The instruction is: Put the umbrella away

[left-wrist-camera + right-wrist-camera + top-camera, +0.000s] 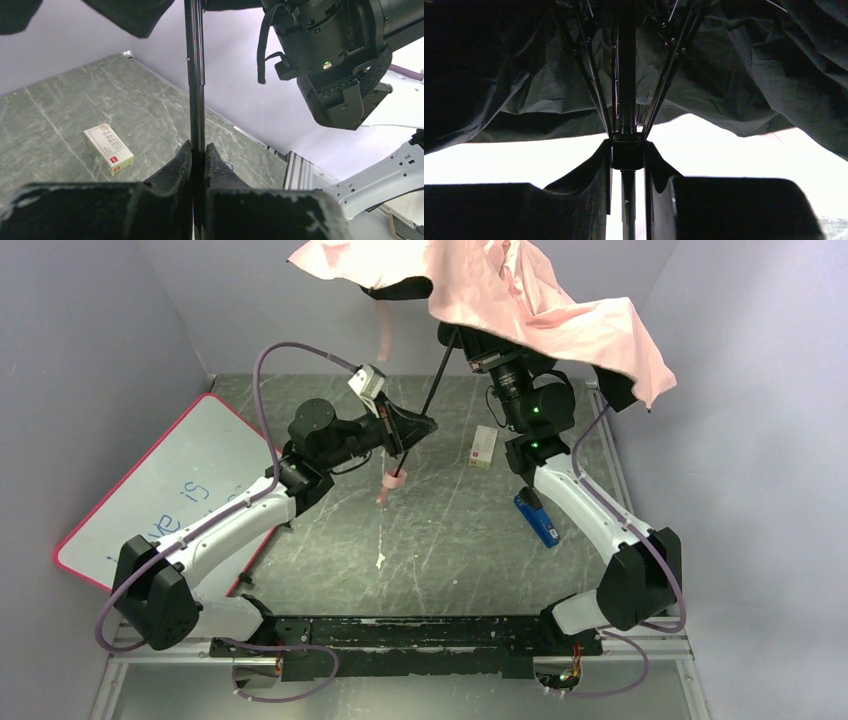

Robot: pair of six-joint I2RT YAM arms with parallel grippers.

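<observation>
The table (440, 540) is a dark grey-green slab, marbled and scored with pale scratches. Plain pale grey walls (90, 330) box it in on the left, far and right sides. A worn black plate (400, 635) runs along the near edge, where both arms are mounted.

The umbrella (520, 295) is held in the air over the far part of the table. Its pink canopy is half collapsed and rumpled, with the black underside showing at the edges. The black shaft (441, 368) slants down toward the near left and ends in a stubby pink handle (397, 478) above the middle of the table.

The left gripper (198, 155) has its fingers pressed together on the shaft, just above the handle. The right gripper (627, 156), up under the canopy, pinches the sliding collar where the ribs meet.

A pink-framed whiteboard (170, 480) rests along the left side. A small white box (483, 447) lies at far centre. A blue object (537, 517) lies to the right, beside the right arm.
</observation>
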